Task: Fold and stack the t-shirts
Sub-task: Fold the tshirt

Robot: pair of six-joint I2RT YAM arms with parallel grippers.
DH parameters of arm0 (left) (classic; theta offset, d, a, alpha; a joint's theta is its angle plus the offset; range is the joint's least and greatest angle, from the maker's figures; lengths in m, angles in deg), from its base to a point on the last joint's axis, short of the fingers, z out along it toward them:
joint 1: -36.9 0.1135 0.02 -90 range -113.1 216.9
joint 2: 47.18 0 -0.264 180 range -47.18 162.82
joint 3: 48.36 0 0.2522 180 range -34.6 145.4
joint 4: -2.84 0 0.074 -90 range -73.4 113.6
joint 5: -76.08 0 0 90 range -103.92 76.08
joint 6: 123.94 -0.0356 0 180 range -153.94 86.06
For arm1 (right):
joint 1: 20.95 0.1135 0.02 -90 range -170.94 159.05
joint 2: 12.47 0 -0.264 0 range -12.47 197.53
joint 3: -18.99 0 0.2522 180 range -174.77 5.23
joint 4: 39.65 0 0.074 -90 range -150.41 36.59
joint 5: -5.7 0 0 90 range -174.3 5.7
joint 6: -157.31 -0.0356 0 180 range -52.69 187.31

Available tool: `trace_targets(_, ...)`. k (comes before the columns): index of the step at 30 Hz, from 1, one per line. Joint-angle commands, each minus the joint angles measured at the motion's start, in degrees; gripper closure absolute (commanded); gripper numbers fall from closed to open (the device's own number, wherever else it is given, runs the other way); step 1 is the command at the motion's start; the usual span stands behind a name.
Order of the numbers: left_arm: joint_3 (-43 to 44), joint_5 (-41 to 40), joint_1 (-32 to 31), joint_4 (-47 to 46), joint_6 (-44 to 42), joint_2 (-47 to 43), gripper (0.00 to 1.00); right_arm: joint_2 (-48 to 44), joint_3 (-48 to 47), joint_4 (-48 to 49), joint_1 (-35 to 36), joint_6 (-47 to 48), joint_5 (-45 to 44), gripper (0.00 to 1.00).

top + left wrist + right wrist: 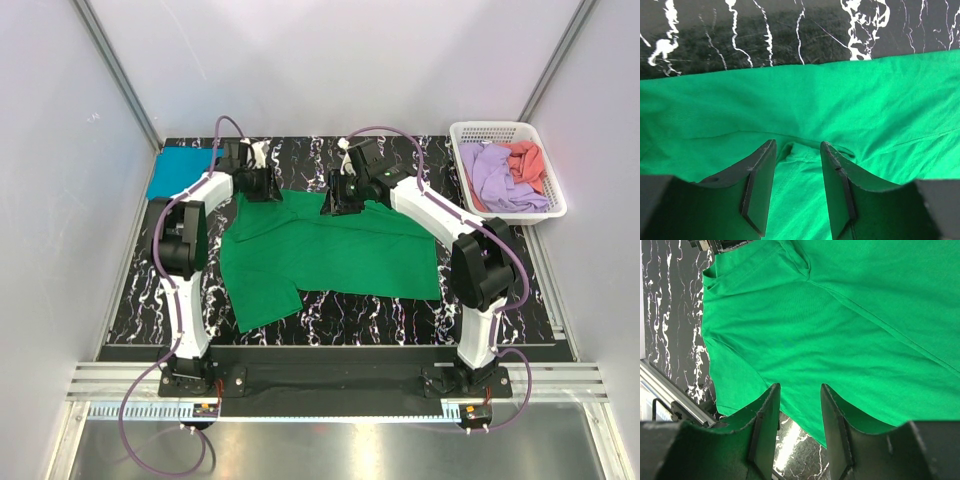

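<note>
A bright green t-shirt lies spread on the black marbled table, one sleeve toward the near left. My left gripper hangs over its far-left corner; in the left wrist view its jaws stand apart over the green cloth, with a small raised fold and a seam between them. My right gripper is at the shirt's far edge; its jaws are open, straddling the edge of the green cloth above bare table. A teal-blue t-shirt, folded, lies at the far left.
A white lattice basket stands at the far right corner, holding a lilac shirt and a coral shirt. Grey walls enclose the table on three sides. A metal rail runs along the table's edge.
</note>
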Motion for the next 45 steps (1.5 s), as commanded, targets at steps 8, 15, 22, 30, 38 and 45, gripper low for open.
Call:
trace_targets(8, -0.4, 0.3, -1.4, -2.3, -1.1, 0.3, 0.55, -3.5, 0.0, -0.8, -0.1, 1.8, -1.3, 0.55)
trace_targets(15, -2.5, -2.2, -1.6, -3.0, -0.8, -1.2, 0.62, -3.2, -0.6, -1.0, -0.3, 1.8, -1.5, 0.55)
trace_targets(22, -1.0, -2.7, -1.7, -0.8, -1.1, -2.3, 0.89, -3.4, -1.1, -1.3, -0.4, 1.9, -1.9, 0.55)
trace_targets(30, -3.1, -5.2, -4.2, 3.0, -0.2, -9.3, 1.00, -4.4, -1.2, -2.5, -1.2, 1.7, -1.8, 0.55)
trace_targets(38, -11.3, -9.7, -7.9, 4.2, 2.5, -15.5, 1.00, -7.9, 5.4, -1.1, -4.2, 0.7, 0.0, 0.55)
trace_targets(45, -16.0, -12.5, -11.8, 7.7, 4.3, -18.7, 0.95, -10.3, 7.8, -1.5, -6.3, 1.8, 1.1, 0.55)
